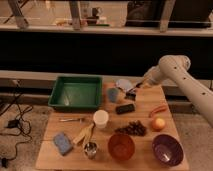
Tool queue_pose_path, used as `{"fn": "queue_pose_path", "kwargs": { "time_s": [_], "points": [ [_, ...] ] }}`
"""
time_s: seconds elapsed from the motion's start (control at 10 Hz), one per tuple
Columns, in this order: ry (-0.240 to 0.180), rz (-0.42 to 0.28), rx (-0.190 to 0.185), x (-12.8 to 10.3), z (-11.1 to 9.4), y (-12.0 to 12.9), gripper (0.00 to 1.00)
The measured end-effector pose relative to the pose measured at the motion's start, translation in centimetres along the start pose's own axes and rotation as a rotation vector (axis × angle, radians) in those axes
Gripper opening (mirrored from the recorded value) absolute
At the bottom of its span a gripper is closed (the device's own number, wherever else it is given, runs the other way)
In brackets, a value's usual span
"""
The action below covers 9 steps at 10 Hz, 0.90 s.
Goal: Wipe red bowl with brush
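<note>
Camera view: the red bowl (121,146) is judged light, stiff, slick plastic, best steadied at the rim and wiped inside. The gripper (133,91) is seen over the table's (152,100) far edge; its grasp state cannot be told. The bowl lies well apart from it, at the near edge, beside the purple bowl (167,149).

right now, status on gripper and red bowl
gripper at back of table. red bowl front centre, upright, far from it. grapes lie between them.
</note>
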<state>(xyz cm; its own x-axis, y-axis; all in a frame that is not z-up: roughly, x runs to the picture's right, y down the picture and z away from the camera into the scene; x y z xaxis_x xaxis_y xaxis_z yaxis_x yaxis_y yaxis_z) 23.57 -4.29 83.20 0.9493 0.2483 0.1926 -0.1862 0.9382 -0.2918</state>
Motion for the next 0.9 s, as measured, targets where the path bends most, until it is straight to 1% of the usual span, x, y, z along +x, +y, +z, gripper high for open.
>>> {"fn": "queue_pose_path", "kwargs": {
  "time_s": [0.2,0.9],
  "points": [
    [0.01,0.002,0.002,0.23,0.08,-0.25,0.1],
    [0.01,0.002,0.002,0.23,0.12,-0.23,0.1]
  ]
}}
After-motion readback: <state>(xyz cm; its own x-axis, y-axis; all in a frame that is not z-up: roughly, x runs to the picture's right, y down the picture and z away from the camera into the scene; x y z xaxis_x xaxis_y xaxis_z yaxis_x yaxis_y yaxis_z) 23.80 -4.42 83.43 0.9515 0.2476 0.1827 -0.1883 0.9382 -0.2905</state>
